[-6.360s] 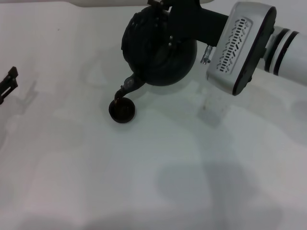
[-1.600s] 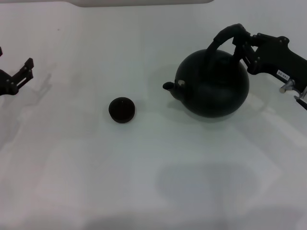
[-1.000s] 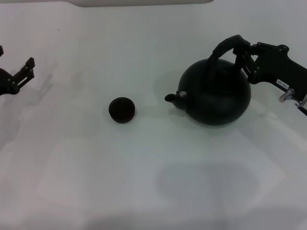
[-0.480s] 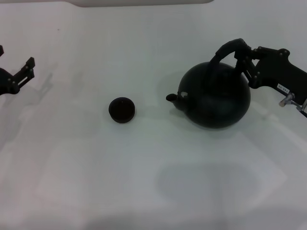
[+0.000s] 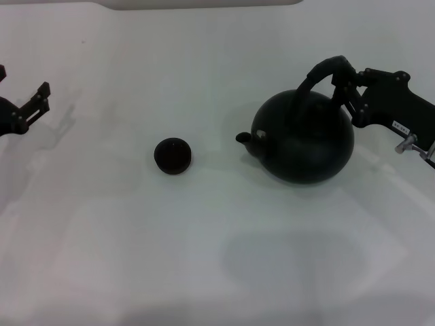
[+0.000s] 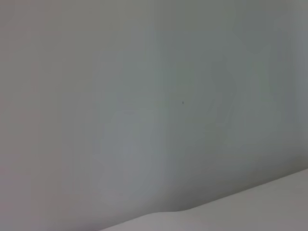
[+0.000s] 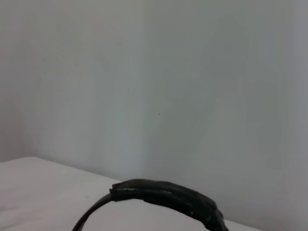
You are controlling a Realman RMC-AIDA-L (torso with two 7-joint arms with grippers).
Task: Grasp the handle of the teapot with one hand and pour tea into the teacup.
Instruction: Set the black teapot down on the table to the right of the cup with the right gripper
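The teapot (image 5: 304, 142) stands upright on the white table at the right, its spout (image 5: 243, 138) pointing left toward the teacup (image 5: 172, 155). The teacup sits alone, well to the left of the spout and apart from it. My right gripper (image 5: 345, 80) is shut on the far-right side of the handle (image 5: 318, 70), which arches over the pot. The handle's wrapped crown also shows in the right wrist view (image 7: 168, 195). My left gripper (image 5: 30, 109) is open and idle at the far left edge, holding nothing.
The white table (image 5: 204, 258) stretches bare in front of the teacup and the teapot. A pale raised edge (image 5: 204, 3) runs along the back. The left wrist view shows only a plain grey surface and a strip of the white table below it.
Earlier the teapot was tilted with its spout over the teacup. It has since moved right and now stands upright on the table. Over the last second it has barely shifted.
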